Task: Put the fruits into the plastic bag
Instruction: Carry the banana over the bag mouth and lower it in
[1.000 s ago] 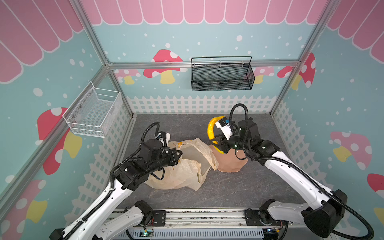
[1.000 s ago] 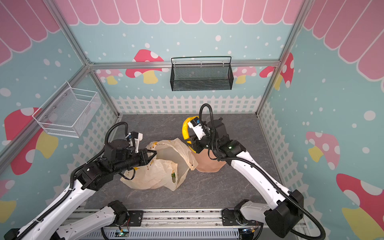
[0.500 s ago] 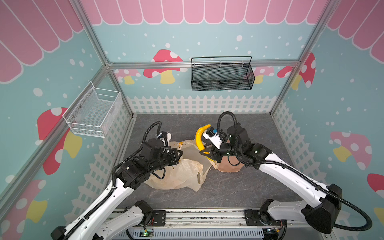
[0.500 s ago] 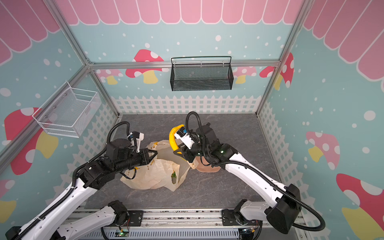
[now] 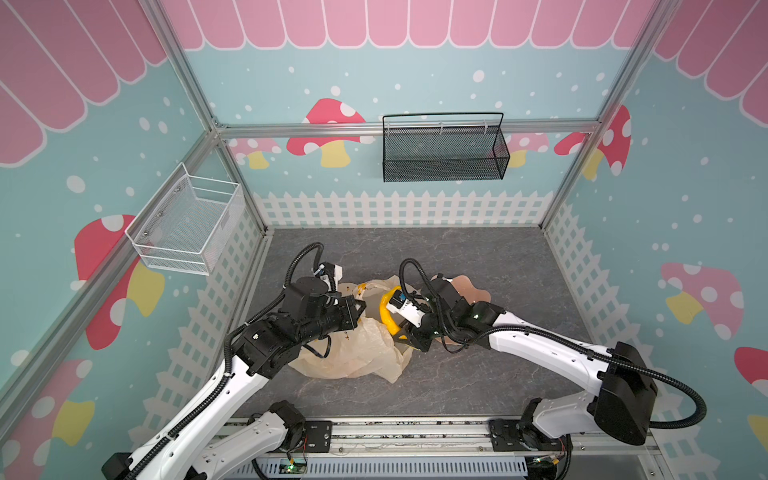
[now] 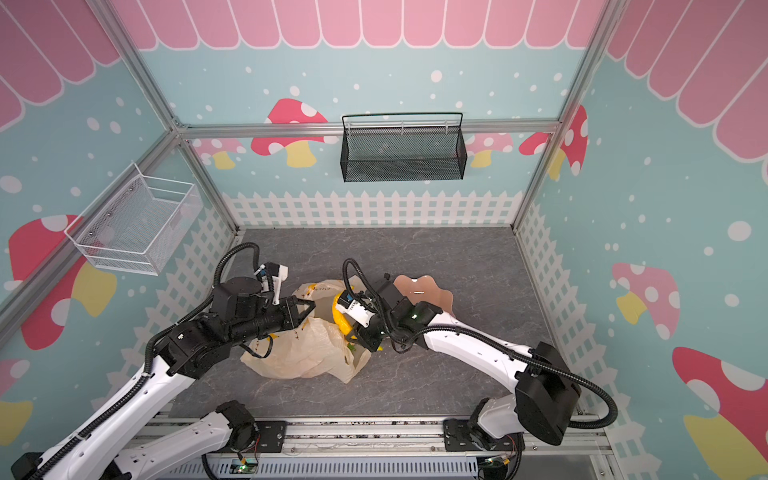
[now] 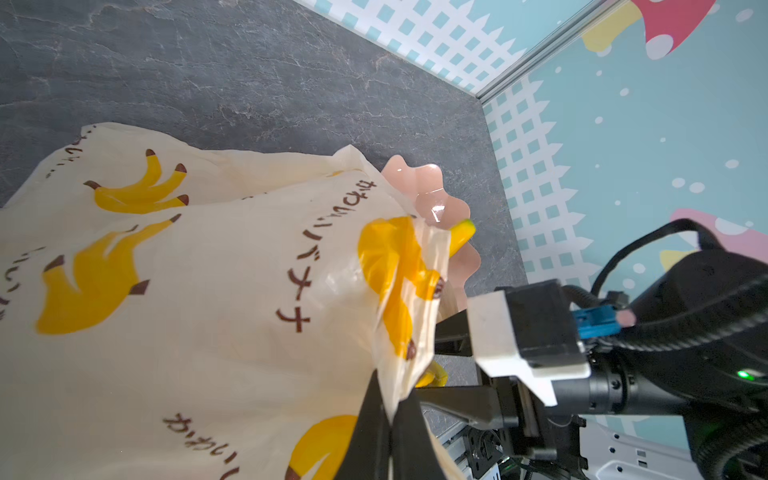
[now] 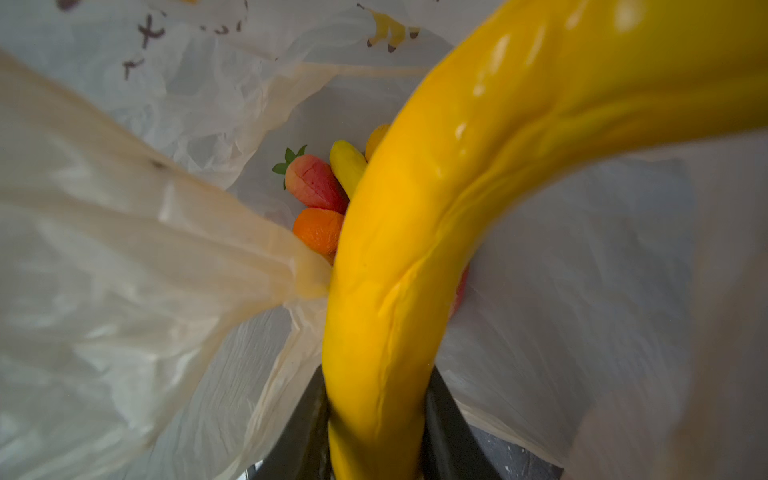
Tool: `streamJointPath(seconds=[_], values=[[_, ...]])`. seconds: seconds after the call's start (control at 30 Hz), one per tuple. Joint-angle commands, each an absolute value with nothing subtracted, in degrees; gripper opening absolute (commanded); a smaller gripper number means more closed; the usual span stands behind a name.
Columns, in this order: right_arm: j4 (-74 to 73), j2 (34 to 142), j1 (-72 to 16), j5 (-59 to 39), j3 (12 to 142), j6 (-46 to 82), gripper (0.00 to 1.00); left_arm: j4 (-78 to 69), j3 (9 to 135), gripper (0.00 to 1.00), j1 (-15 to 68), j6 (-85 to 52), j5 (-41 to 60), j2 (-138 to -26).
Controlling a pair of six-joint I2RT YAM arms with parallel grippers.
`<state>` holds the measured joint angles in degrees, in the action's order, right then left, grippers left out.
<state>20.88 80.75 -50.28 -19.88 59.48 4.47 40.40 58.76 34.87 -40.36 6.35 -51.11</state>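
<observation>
The cream plastic bag with printed bananas lies crumpled at the middle of the grey floor. My left gripper is shut on the bag's rim and holds the mouth up. My right gripper is shut on a big yellow toy banana, which sits in the bag's mouth. Deep inside the bag lie a red strawberry, an orange and a small banana. In both top views the two grippers nearly meet over the bag's opening.
The glossy pink wavy-edged plate lies just behind my right arm, next to the bag. A black wire basket hangs on the back wall and a white one on the left wall. Picket-fence walls enclose the floor.
My right gripper has carried the banana left and down, from above the pink plate into the bag's mouth. My left gripper has kept its hold on the bag's rim.
</observation>
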Motion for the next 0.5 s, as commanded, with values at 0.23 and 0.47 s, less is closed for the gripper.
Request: streamJointPath(seconds=[0.23,0.47], values=[[20.1,85.8,-51.2,-16.6,58.7,3.2,0.16,39.6,60.2,0.00,34.6,-40.8,7.3,-51.4],[19.8,89.0,-51.3,-17.6,61.0,3.4,0.16,39.3,59.9,0.00,34.6,-40.6,7.2,-51.4]])
